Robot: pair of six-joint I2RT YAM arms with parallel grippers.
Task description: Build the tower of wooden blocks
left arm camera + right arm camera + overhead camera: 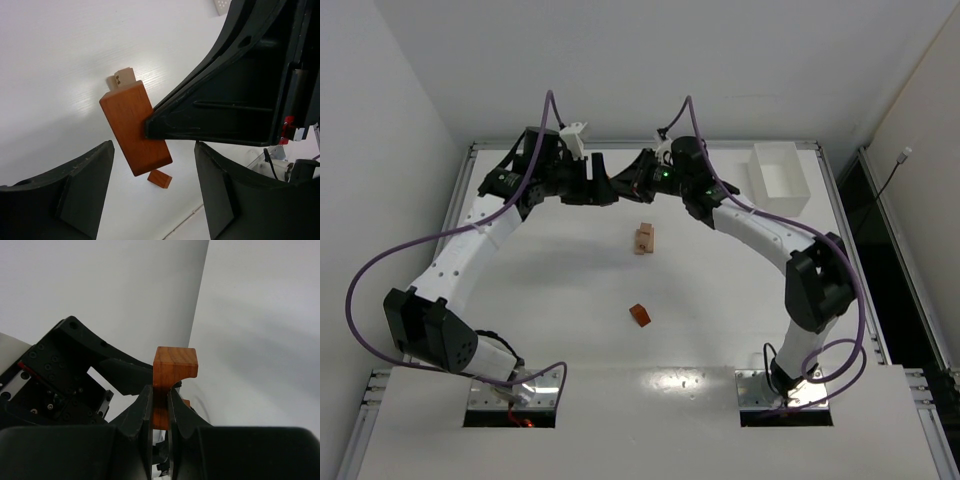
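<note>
A small stack of pale tan blocks [644, 238] stands mid-table; it also shows in the left wrist view [122, 77]. A small reddish-orange wedge [639, 314] lies alone nearer the arms and shows in the left wrist view [160, 178]. My right gripper [160, 405] is shut on a reddish-orange arch piece [172, 371] and holds it in the air at the back of the table. My left gripper [155, 195] is open and empty. It faces the right gripper [628, 182], with the arch piece [135, 127] just beyond its fingertips. In the top view the arch piece is hidden between the two grippers.
A white rectangular tray [782, 183] stands at the back right corner. Both arms reach to the back of the table, the left gripper [588, 185] almost touching the right one. Purple cables loop beside each arm.
</note>
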